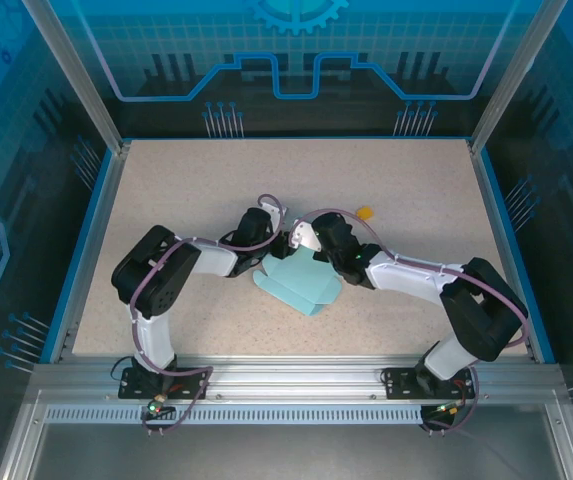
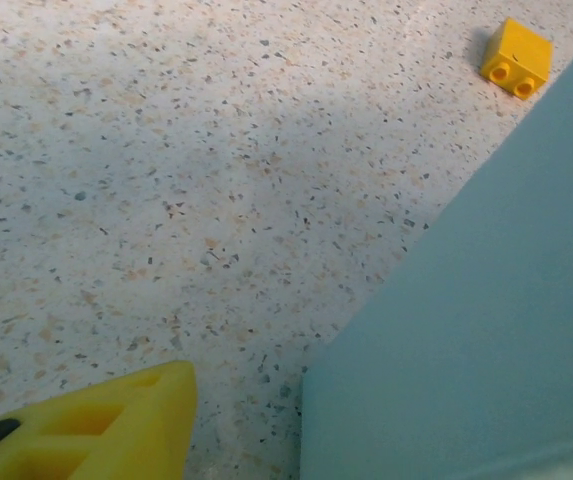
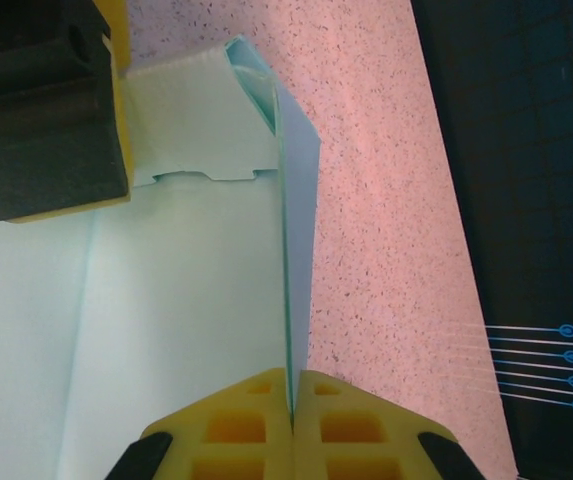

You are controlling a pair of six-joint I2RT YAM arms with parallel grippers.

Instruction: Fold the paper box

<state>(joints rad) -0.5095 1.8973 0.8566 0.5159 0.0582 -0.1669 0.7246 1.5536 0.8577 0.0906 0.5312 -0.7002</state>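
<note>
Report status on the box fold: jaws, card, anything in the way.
Right gripper, jaws shut on a raised flap of the paper box. Left gripper, jaws parted beside it, gripping nothing. Small yellow brick lies apart from the card.

Speckled beige bench (image 1: 216, 180) with a blue rim (image 1: 88, 240) round it and an aluminium rail (image 1: 296, 378) along the near edge. Small yellow brick (image 2: 516, 58) sits alone on the bench, right of centre, two round holes on its visible side. Blue-printed panels (image 1: 296, 50) wall the cell.
</note>
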